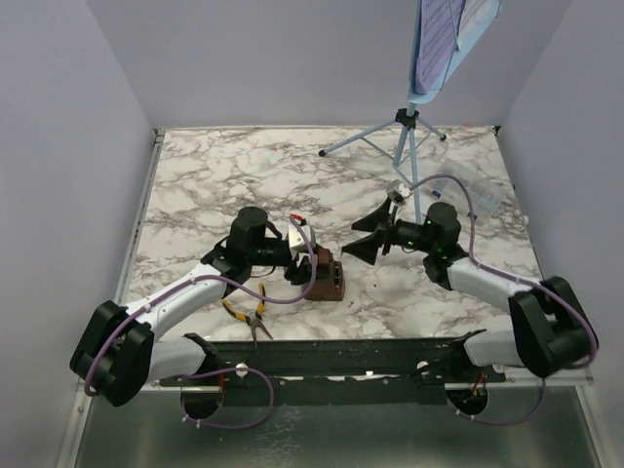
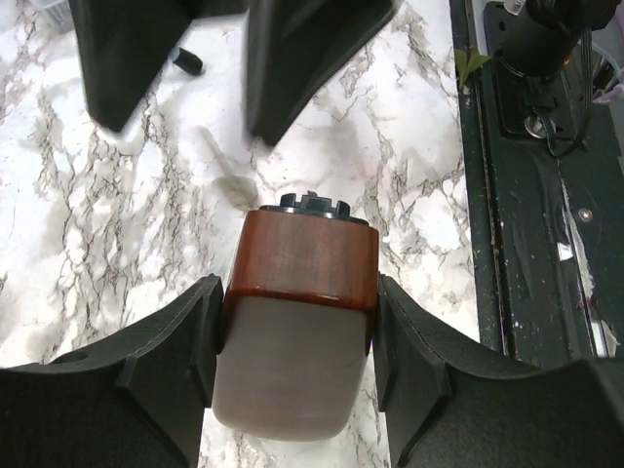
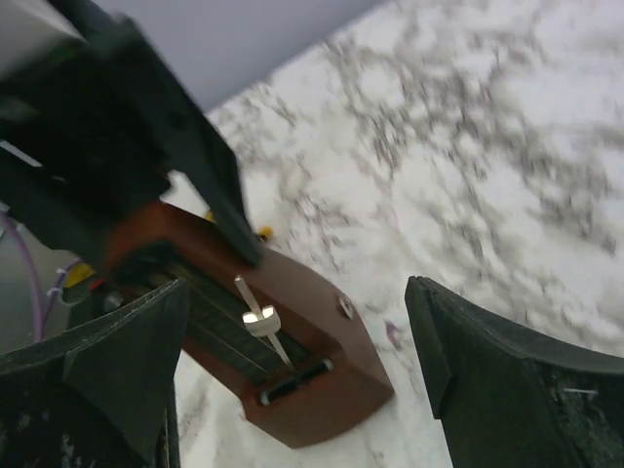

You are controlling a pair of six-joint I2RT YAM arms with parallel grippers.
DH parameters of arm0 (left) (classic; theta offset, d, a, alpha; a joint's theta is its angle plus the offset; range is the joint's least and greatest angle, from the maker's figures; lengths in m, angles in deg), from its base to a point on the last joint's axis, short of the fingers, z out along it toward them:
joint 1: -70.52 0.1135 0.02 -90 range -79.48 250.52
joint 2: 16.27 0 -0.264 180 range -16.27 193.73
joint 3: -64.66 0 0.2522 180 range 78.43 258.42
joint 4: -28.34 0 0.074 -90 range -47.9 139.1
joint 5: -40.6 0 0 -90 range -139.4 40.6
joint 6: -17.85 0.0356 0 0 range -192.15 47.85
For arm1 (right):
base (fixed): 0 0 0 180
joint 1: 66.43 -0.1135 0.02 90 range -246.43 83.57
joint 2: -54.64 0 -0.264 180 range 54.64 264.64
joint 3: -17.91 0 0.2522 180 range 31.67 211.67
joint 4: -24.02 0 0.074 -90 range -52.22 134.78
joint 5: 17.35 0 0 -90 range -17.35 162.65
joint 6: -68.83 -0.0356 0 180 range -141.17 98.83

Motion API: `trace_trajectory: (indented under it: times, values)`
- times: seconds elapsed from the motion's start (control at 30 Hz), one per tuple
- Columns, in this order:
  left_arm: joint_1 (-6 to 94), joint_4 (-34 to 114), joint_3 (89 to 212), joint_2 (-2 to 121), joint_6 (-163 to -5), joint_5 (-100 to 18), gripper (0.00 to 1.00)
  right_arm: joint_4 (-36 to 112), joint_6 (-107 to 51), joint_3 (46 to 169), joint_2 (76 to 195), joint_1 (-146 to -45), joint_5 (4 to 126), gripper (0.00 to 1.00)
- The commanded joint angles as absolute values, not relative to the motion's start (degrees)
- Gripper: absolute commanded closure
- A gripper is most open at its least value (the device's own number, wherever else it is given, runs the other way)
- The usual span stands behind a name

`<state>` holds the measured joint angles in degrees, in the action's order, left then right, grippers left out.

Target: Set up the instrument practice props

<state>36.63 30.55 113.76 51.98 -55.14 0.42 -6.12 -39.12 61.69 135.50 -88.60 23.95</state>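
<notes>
Clamping small brown pyramid metronome point(image 2: 307, 258) by flat sides: left hand point(image 2: 297, 331). Sits on marble table point(image 1: 214, 175), well apart from light blue tripod music stand point(image 1: 434, 49). Right hand point(image 1: 370, 234) wide open, empty. Looks rigid, smooth; pendulum fragile, keep to sides.

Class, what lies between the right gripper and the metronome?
Only bare marble tabletop separates the right gripper from the metronome, shown in the top external view.

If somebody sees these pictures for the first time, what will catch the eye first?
First comes the brown metronome near the middle of the marble table, clamped between the jaws of the left gripper. Facing it, the right gripper holds its jaws wide open and empty. At the far right, a light blue music stand rises on its tripod.
</notes>
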Motion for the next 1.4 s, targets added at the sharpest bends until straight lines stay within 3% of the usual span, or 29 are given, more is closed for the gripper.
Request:
trace_trajectory:
  times: [0.0, 0.17, 0.37, 0.53, 0.83, 1.37]
  values:
    - [36.49, 29.15, 112.01, 52.53, -56.57, -4.89, 1.0, -2.61, -40.6, 62.74, 120.48, -89.27, 19.5, 0.0]
    - [37.76, 22.86, 109.98, 51.91, -60.61, -13.97, 1.0, 13.76, -37.45, 65.85, 108.17, -89.2, 35.95, 0.0]
    - [40.23, 17.1, 108.78, 52.17, -61.15, -28.74, 1.0, 26.97, -31.2, 68.75, 104.76, -89.27, 55.81, 0.0]
    - [41.23, 6.65, 107.94, 56.28, -60.28, -40.66, 1.0, 28.61, -30.0, 68.96, 104.27, -89.23, 55.13, 0.0]
    - [48.88, -9.28, 116.4, 75.57, -60.02, -51.73, 1.0, 33.19, -29.42, 69.55, 99.85, -89.24, 55.91, 0.0]
    - [54.86, -12.74, 144.61, 105.14, -61.84, -63.63, 1.0, 48.26, -30.63, 73.48, 89.68, -89.12, 68.02, 0.0]
